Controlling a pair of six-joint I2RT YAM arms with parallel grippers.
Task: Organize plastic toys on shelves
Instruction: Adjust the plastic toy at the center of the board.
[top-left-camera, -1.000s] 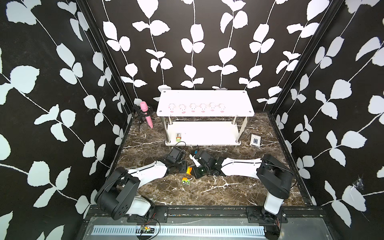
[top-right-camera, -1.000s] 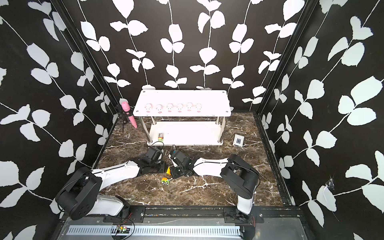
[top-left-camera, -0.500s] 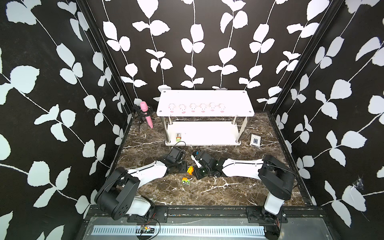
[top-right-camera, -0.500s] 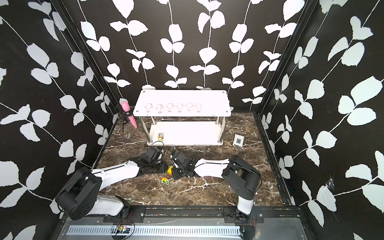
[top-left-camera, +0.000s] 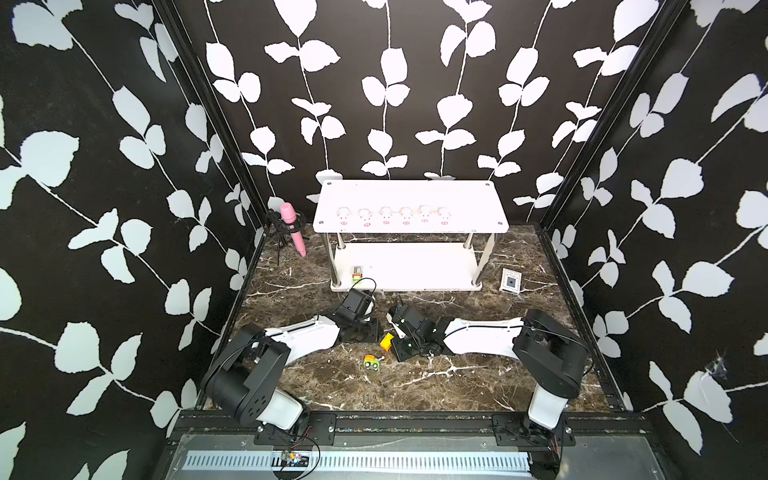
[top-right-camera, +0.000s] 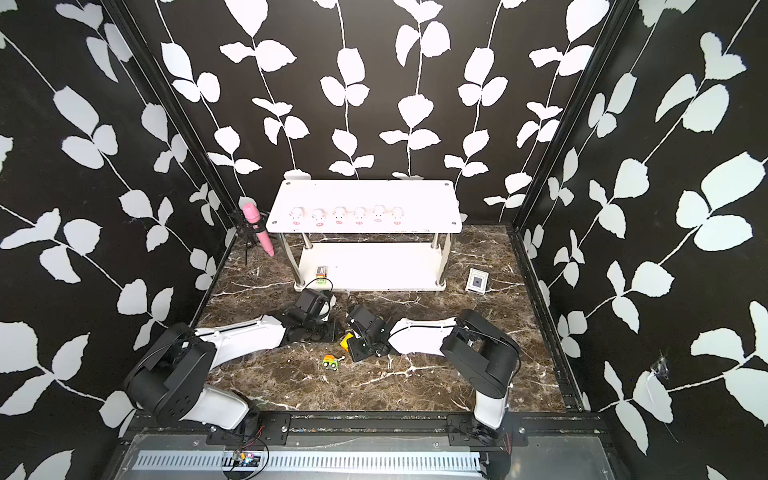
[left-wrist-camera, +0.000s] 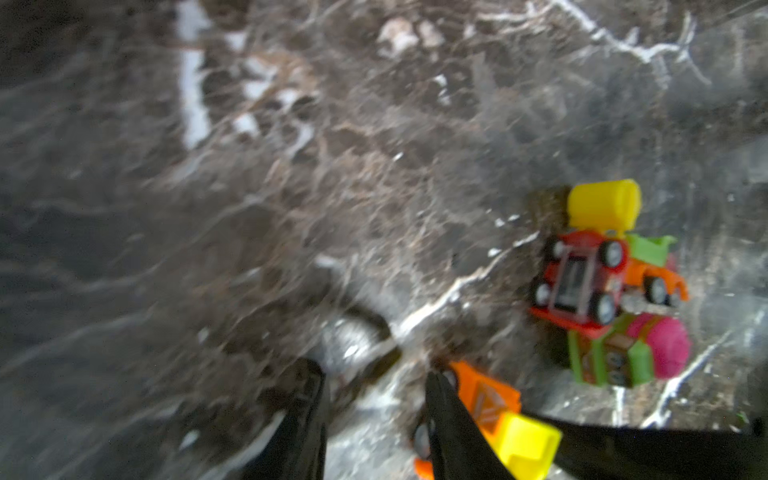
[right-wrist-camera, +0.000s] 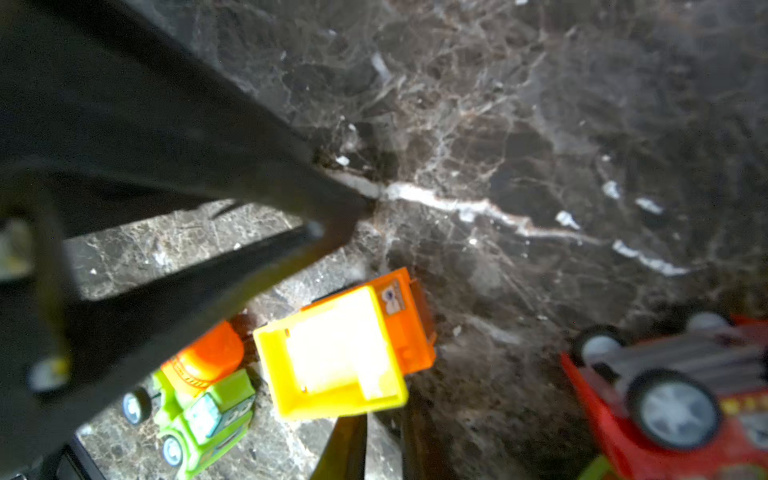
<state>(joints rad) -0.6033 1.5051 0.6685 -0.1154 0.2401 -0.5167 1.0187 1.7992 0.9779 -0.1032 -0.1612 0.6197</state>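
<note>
Black walls (top-left-camera: 124, 291) with white leaf vines; dark brown marble floor (top-left-camera: 457, 386), white veins.

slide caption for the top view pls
Six pigs line the top shelf; both arms reach low among toy vehicles on the marble floor

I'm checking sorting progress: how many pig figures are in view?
6 pig figures, side by side in one row near the front edge of the rack's top board. None shows elsewhere; hidden ones are possible.
</note>
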